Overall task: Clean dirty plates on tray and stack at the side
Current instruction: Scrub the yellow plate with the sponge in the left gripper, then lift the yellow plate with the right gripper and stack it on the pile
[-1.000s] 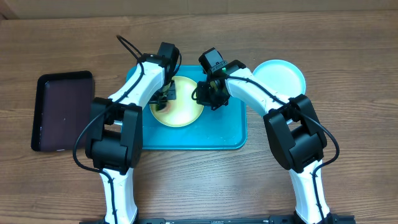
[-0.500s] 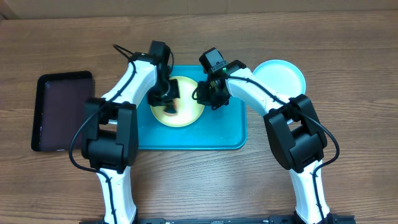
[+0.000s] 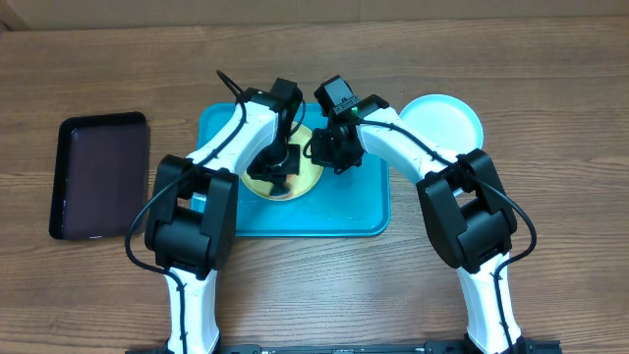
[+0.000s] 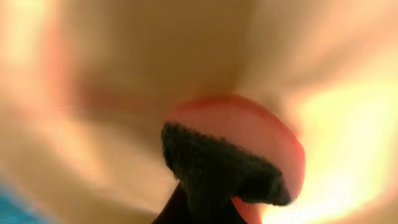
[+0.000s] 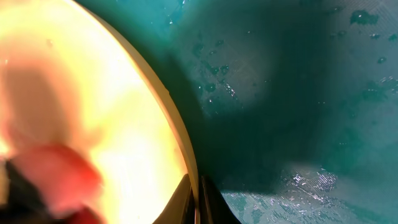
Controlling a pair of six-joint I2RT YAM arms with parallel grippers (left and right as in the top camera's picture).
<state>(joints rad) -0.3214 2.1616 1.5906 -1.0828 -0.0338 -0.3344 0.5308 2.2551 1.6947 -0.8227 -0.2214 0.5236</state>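
The left gripper (image 3: 276,165) was clamped, as far as its blurred wrist view showed, on a dark-and-pink sponge (image 4: 230,162) pressed against the yellow plate (image 3: 307,177). The right gripper (image 5: 195,198) had its fingers nearly together, pinching that plate's rim at 3 o'clock. The plate lay in the tray (image 3: 344,211), toward 12 o'clock. A blue plate (image 3: 447,118) sat on the table (image 3: 550,79) just beside the tray at 2 o'clock. A black tray (image 3: 98,177) lay apart at 9 o'clock.

Arms angled inward, left pincer (image 3: 276,171) low, right pincer (image 5: 196,200) pinched
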